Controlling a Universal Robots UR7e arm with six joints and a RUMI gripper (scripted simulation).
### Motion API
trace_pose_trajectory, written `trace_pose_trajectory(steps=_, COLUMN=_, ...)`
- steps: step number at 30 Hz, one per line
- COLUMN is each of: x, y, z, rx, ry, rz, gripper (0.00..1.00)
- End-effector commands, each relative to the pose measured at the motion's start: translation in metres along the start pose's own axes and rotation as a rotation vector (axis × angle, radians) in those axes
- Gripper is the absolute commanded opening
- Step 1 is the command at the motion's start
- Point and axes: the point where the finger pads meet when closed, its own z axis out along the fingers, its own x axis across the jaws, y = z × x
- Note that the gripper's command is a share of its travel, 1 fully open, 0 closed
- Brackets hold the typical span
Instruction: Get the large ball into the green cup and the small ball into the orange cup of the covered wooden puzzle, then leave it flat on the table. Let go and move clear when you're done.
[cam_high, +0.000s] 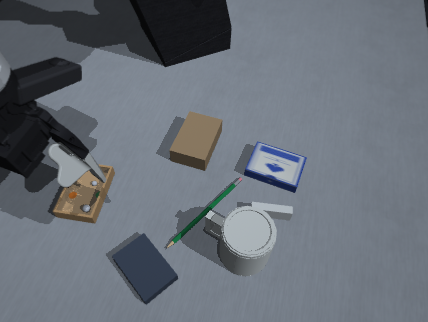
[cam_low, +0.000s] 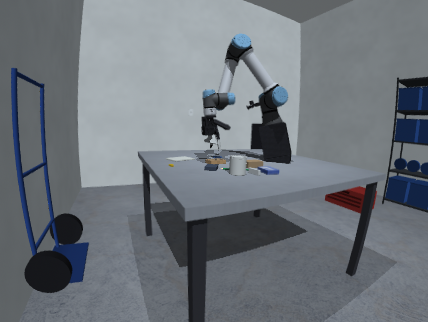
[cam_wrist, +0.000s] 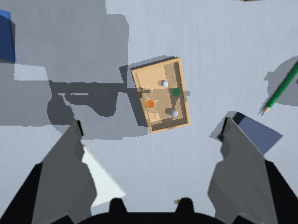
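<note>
Above the left edge of the grey table top (cam_high: 325, 90), as the top view framed it, we found the black two-jaw gripper (cam_high: 80, 167) hanging with its jaws spread wide and nothing between them. Its pale grey fingers stood well apart in the wrist view, and the shallow covered wooden puzzle tray (cam_wrist: 181, 80) lay flat on the table below and between them, untouched.

Inside the tray we made out a green cup (cam_wrist: 176, 92) and an orange cup (cam_wrist: 149, 104), with one white ball (cam_wrist: 164, 83) near the far end and another white ball (cam_wrist: 174, 113) near the close end; neither sat in a cup, and we could not tell which ball was the larger.

Farther toward the middle of the worktop lay a tan cardboard box (cam_high: 196, 139). Right of it sat a blue-and-white flat box (cam_high: 276, 166). Nearer the front edge stood a white cylindrical mug (cam_high: 247, 240), with a green pencil (cam_high: 205, 212) lying slantwise just beside its handle and a small white block (cam_high: 272, 209) close by. A dark slate-blue notebook (cam_high: 144, 267) lay toward the front-left corner.

At the back edge stood the arm's black pedestal (cam_high: 185, 30). Off the table, we noted a blue hand truck (cam_low: 20, 150) by the left wall and a dark shelf rack (cam_low: 396, 130) at the right.
</note>
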Motion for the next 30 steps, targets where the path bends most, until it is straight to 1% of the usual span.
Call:
trace_pose_trajectory(steps=1, x=0.011, y=0.001, z=-0.003, rx=-0.068, ry=-0.018, rz=-0.131, gripper=1.00)
trace_pose_trajectory(steps=11, x=0.021, y=-0.001, z=-0.007, rx=-0.097, ry=-0.033, rz=-0.219, gripper=1.00)
trace_pose_trajectory(steps=30, x=0.021, y=0.000, z=-0.007, rx=-0.100, ry=-0.034, rz=-0.221, gripper=1.00)
